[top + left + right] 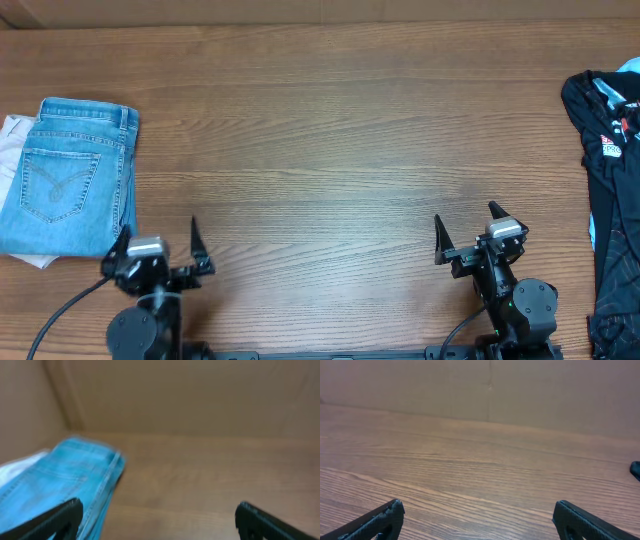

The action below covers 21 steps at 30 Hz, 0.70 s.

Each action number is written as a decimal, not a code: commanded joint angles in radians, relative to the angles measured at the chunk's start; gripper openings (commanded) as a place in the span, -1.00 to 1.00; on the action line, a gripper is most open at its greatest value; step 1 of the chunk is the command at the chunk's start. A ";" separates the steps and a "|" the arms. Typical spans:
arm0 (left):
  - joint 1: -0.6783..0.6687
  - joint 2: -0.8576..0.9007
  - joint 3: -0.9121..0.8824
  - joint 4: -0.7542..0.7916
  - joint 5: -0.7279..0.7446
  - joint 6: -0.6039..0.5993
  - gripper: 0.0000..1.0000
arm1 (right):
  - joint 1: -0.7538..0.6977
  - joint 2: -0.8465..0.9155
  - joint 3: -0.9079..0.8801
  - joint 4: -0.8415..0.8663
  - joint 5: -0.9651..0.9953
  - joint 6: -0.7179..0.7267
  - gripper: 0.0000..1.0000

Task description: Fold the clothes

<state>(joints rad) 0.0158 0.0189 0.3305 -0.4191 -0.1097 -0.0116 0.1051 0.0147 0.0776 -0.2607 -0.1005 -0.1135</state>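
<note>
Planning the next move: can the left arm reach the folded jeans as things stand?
Probably yes: the jeans lie right beside the open left gripper, and nothing stands between them.

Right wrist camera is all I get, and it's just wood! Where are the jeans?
Observer: The jeans lie folded at the left edge of the table.
Operator: Is anything under them?
Observer: Yes, a white cloth peeks out beneath them.
Operator: What's the dark bit on my right?
Observer: Probably the black garment, heaped at the right edge.
</note>
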 commanded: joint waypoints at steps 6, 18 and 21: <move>0.011 -0.016 -0.322 0.550 0.179 0.087 1.00 | -0.003 -0.012 0.001 0.006 -0.006 -0.007 1.00; 0.012 -0.015 -0.326 0.353 0.230 0.128 0.99 | -0.003 -0.012 0.001 0.006 -0.006 -0.007 1.00; 0.012 -0.014 -0.326 0.353 0.230 0.128 1.00 | -0.003 -0.012 0.001 0.006 -0.006 -0.007 1.00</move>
<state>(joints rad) 0.0158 0.0132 0.0082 -0.0650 0.1020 0.0891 0.1051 0.0147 0.0776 -0.2611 -0.1005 -0.1139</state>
